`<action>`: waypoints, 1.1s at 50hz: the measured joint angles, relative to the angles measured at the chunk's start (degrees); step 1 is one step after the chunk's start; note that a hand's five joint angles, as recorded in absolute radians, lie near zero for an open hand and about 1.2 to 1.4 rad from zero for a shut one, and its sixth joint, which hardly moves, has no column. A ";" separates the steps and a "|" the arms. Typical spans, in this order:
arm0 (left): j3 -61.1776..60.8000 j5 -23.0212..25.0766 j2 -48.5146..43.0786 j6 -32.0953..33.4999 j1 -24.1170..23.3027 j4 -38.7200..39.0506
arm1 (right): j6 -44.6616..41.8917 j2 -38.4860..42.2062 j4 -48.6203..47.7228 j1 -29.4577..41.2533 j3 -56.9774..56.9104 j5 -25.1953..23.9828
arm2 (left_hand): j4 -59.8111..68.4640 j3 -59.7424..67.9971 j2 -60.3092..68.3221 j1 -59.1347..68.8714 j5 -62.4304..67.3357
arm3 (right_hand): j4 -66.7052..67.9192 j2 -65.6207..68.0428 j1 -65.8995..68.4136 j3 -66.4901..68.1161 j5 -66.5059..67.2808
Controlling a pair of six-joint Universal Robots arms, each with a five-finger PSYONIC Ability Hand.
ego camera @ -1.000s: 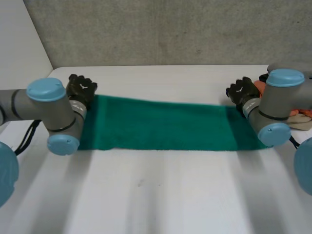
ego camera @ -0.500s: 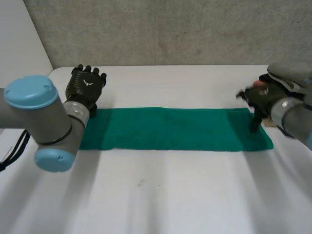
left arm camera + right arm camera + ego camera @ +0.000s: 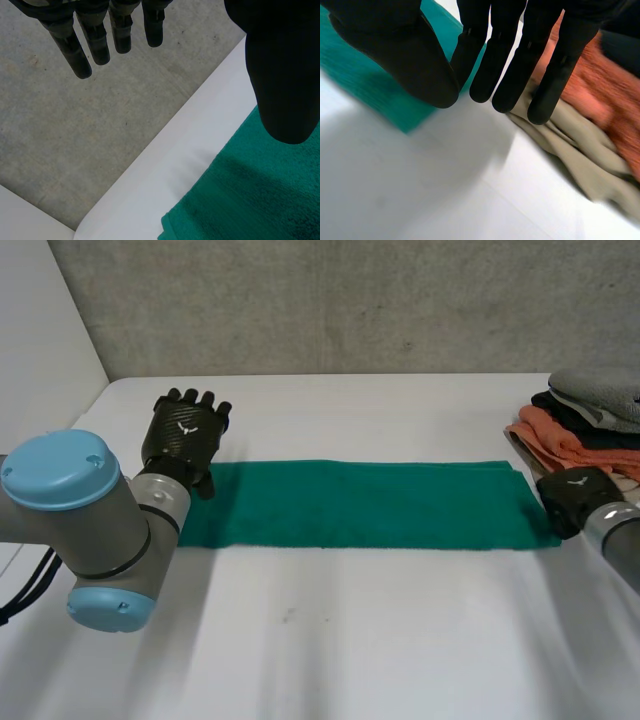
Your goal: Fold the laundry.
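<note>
Towelling, soft and nappy by the look of it: the long green towel strip (image 3: pixel 360 505) lies flat on the smooth white table (image 3: pixel 350 640), apparently doubled along its length, and runs from one hand's fingers across to the other's. The left hand (image 3: pixel 182 435) hangs over one short end with its fingers (image 3: pixel 100 40) straight and set well apart from the thumb, holding nothing. The towel's corner sits beneath the thumb, while the fingertips reach out past it over bare table. The right hand (image 3: pixel 572 498) is at the opposite short end, fingers (image 3: pixel 512 65) straight and side by side, also empty. The green corner lies just behind its thumb. Beyond its fingertips there is a heap of other laundry: a crumpled beige cloth (image 3: pixel 570 150), a fuzzy orange cloth (image 3: pixel 560 440), something black (image 3: pixel 590 425) and a grey knitted piece (image 3: pixel 600 390) on top. I would judge the towel light and quite limp, with no stiffness to keep its shape, so it will sag and drag if lifted at a single point. Its looped pile should give the fingers plenty of grip. The sensible hold seems to be a pinch at the corners of a short end, catching every layer so the existing fold does not fall open.
</note>
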 measured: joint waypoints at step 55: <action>-4.40 1.33 5.17 -4.84 -0.49 -0.07 | 2.16 -2.25 0.03 -4.18 -0.17 -1.27 | 0.00 0.00 0.00 0.00 0.00 | 0.00 -0.20 -1.52 -0.25 -0.85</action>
